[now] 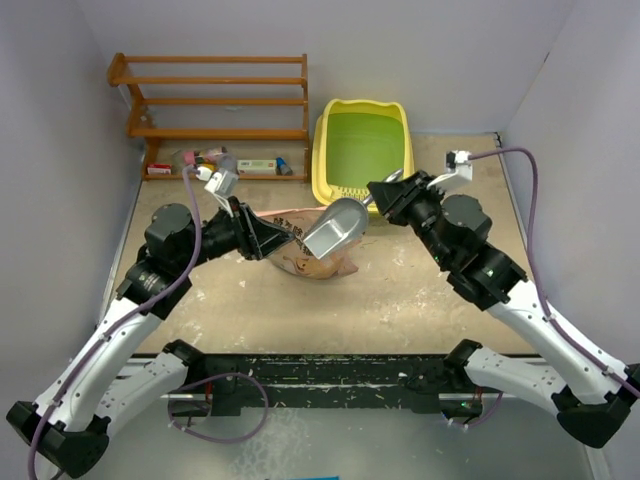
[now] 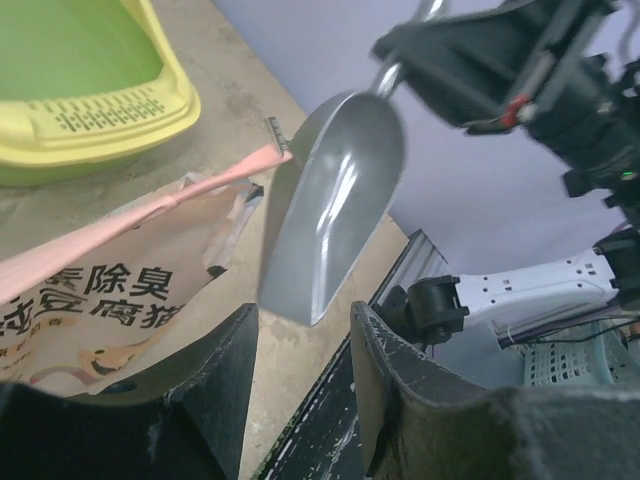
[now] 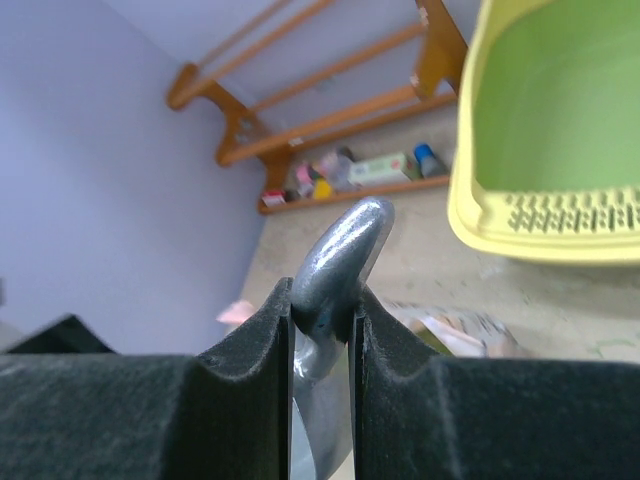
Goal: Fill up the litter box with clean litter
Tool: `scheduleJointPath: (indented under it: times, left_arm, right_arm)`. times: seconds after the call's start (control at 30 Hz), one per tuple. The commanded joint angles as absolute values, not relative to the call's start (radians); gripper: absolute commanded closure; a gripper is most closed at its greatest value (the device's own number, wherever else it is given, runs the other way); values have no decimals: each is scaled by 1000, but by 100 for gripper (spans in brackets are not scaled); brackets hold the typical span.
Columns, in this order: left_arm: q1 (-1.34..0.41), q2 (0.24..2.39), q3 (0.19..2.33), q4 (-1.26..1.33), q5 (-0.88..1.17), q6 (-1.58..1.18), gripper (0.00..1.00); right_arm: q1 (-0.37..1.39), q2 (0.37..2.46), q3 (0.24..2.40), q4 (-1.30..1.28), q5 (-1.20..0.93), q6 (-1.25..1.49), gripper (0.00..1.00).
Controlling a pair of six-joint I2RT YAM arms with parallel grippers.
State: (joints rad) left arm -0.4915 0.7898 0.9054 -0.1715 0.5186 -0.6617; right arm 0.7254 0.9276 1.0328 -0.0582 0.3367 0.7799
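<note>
The yellow litter box [image 1: 322,160] stands at the back of the table, and its green floor shows bare. No clean litter shows in any view. A grey metal scoop [image 1: 335,232] hangs over the pink printed bag [image 1: 318,265], which lies in front of the box. My right gripper [image 3: 320,310] is shut on the scoop's handle [image 3: 345,250]. In the left wrist view the scoop [image 2: 340,200] looks empty, bowl tipped down beside the bag [image 2: 100,290]. My left gripper [image 2: 303,330] is open high over the left part of the bag, with only table between its fingers.
A wooden shelf rack [image 1: 215,95] stands at the back left with small bottles and boxes [image 1: 230,165] on its lowest shelf. Walls close in the table on both sides. A black rail [image 1: 330,370] runs along the near edge between the arm bases.
</note>
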Motion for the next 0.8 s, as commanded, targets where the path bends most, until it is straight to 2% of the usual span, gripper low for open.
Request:
scheduleJointPath:
  times: [0.0,0.77]
  left_arm:
    - [-492,805,939,-158,480,-672,54]
    - [-494,839,778,153,521,-902,54]
  right_arm:
    - [714,930,1163,51,357,814,100]
    - [710,993,1180,111,253,828,100]
